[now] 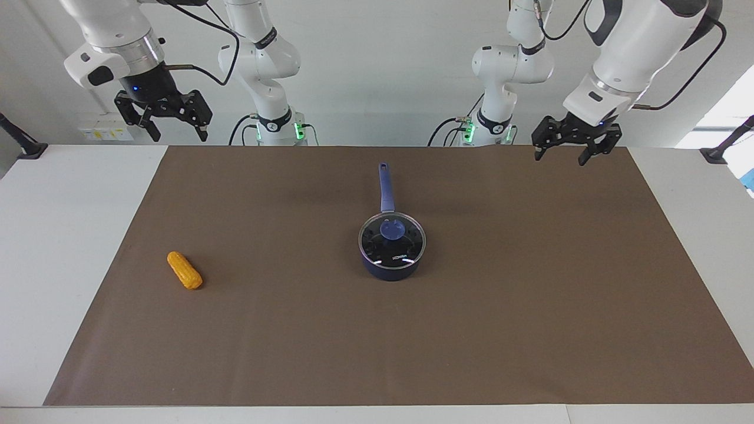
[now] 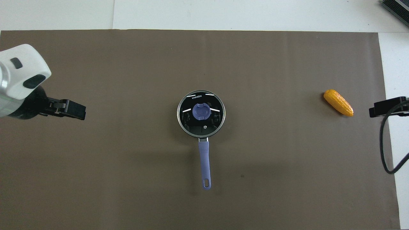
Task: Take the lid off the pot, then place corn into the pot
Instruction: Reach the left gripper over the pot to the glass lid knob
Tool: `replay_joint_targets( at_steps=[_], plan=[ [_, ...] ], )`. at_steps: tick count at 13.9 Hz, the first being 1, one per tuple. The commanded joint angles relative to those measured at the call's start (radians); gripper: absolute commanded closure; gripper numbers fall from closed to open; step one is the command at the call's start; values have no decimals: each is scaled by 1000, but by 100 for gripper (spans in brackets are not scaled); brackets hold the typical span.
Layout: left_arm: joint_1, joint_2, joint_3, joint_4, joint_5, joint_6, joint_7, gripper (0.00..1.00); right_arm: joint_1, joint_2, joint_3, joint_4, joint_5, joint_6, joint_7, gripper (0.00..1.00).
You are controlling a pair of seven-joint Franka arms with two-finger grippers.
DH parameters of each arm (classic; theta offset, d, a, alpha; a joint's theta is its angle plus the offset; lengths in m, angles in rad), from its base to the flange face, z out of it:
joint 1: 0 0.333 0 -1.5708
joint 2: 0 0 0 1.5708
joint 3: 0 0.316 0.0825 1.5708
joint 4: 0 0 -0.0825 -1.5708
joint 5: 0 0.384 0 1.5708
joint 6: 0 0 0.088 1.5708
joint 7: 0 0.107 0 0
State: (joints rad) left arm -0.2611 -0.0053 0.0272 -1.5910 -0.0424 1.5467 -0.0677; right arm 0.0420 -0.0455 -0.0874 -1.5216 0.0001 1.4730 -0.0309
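The navy pot [image 1: 391, 269] stands in the middle of the brown mat, its long blue handle [image 1: 386, 187] pointing toward the robots. The glass lid [image 1: 404, 248] with its blue knob [image 1: 392, 229] sits on the pot. In the overhead view the lid [image 2: 190, 123] covers the pot, whose handle [image 2: 204, 159] shows. The corn [image 1: 184, 270] lies on the mat toward the right arm's end, also in the overhead view [image 2: 338, 102]. My left gripper [image 1: 559, 158] [image 2: 76, 111] is open and raised over the mat's left-arm end. My right gripper [image 1: 175, 131] [image 2: 381, 109] is open, raised beside the corn.
The brown mat [image 1: 530, 306] covers most of the white table [image 1: 59, 247]. A black cable [image 2: 385, 147] hangs from the right arm. Black clamps [image 1: 26, 147] sit at both ends of the table by the robots.
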Motion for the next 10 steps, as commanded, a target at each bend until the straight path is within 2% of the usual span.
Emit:
replay_joint_targets(
  at_steps=[1, 5, 10],
  plan=[
    [-96, 17, 14, -20, 9, 71, -127, 0, -4, -19, 2, -18, 3, 3, -24, 0],
    [-202, 80, 14, -18, 9, 173, -279, 0, -4, -19, 2, -18, 3, 3, -24, 0],
    [-334, 252, 14, 57, 21, 228, -466, 0, -4, -19, 0, -18, 3, 3, -24, 0]
  ],
)
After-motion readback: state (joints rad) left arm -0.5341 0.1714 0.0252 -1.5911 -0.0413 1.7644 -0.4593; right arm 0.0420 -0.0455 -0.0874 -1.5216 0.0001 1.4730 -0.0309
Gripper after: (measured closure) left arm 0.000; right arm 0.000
